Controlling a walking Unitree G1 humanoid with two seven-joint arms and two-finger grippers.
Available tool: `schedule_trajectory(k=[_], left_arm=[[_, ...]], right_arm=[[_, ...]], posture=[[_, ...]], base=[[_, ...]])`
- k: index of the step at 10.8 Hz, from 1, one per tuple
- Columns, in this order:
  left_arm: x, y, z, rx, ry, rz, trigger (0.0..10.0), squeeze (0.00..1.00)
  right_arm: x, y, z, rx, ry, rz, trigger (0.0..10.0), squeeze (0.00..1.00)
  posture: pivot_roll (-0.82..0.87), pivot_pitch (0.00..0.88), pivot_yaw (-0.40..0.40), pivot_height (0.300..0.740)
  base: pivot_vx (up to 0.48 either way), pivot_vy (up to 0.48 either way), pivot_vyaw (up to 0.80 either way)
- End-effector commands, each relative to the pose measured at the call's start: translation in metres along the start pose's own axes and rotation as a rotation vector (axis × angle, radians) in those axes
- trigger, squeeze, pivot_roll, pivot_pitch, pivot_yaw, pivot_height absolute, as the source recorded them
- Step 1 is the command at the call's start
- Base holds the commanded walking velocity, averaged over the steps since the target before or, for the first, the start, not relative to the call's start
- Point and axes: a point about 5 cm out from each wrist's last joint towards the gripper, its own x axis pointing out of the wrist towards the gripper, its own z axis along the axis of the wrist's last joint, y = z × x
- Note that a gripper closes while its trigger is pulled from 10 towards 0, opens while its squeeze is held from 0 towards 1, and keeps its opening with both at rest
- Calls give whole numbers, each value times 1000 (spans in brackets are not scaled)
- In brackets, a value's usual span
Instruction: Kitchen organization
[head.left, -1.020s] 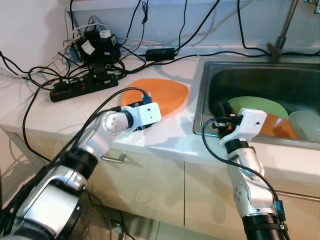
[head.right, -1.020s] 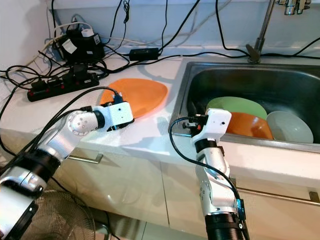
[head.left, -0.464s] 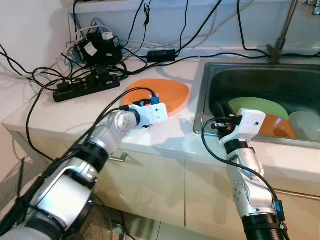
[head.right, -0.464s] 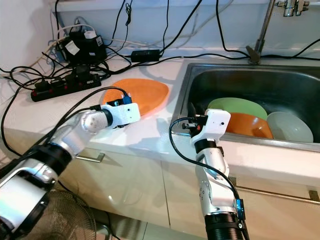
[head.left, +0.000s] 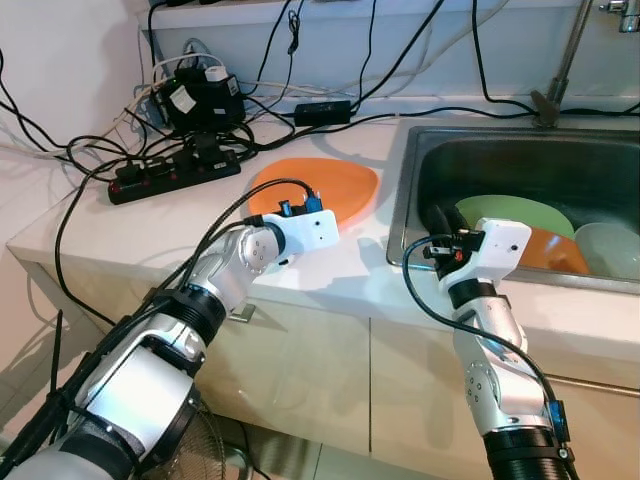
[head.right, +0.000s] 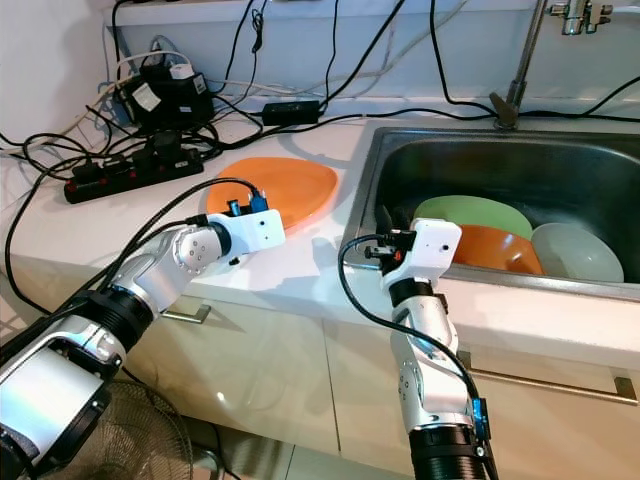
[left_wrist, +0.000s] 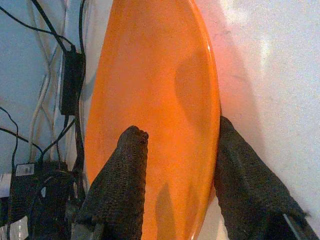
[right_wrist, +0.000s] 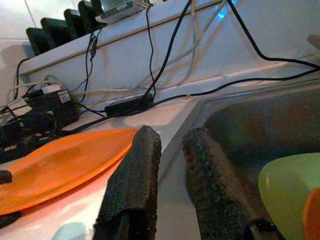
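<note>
Head cameras look forward and down over the counter (head.left: 120, 235) and sink (head.left: 410, 190). The left wrist camera sits close above the orange plate (left_wrist: 155, 100); the right wrist camera looks low across it toward the back wall, sharing that plate.

An orange plate (head.left: 320, 186) is lying on the white surface (head.left: 150, 225), glowing a deeper orange along its rim. The left claw (left_wrist: 175, 150) is showing black, rough-woven fingers (left_wrist: 127, 170), and the right claw (right_wrist: 170, 165) is showing the same black weave. Both wrist housings are gleaming white on silver arms. In the grey steel sink (head.left: 420, 150) a lime green plate (head.left: 515, 212), an orange bowl (head.left: 555, 255) and a pale whitish bowl (head.left: 610, 250) are sitting. Black cables (head.left: 330, 90) and a black power strip (head.left: 175, 175) are running along the pale wall.
</note>
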Motion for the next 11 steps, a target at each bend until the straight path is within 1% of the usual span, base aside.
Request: schedule_trajectory(k=[1,3,5,7,8,9,10,11], left_arm=[[1,-11,-9,-13,42,-49,0,0],[1,-12,-9,-23,35,-54,0,0],[1,-10,-8,-27,28,-46,0,0],[-1,6,-4,-7,4,53,0,0],[-2,11,0,10,-10,96,0,0],[-3,17,5,36,-35,165,0,0],[-3,20,9,62,-54,213,0,0],[-4,23,13,71,-71,252,0,0]], right_arm=[[4,3,2,0,-5,7,10000,0],[3,4,1,0,-4,7,10000,0],[3,4,1,1,-2,10,10000,0],[2,4,0,2,1,6,10000,0],[2,4,0,2,2,5,10000,0],[3,4,0,2,3,4,10000,0],[3,4,0,2,3,2,10000,0],[3,4,0,1,3,1,10000,0]], posture=[[32,0,159,740],[31,0,160,740],[31,0,159,740],[33,0,159,740],[33,0,159,740],[34,0,159,740],[33,0,161,740],[33,0,162,740]], base=[[0,0,0],[0,0,0],[0,0,0],[0,0,0],[0,0,0],[0,0,0],[0,0,0],[0,0,0]])
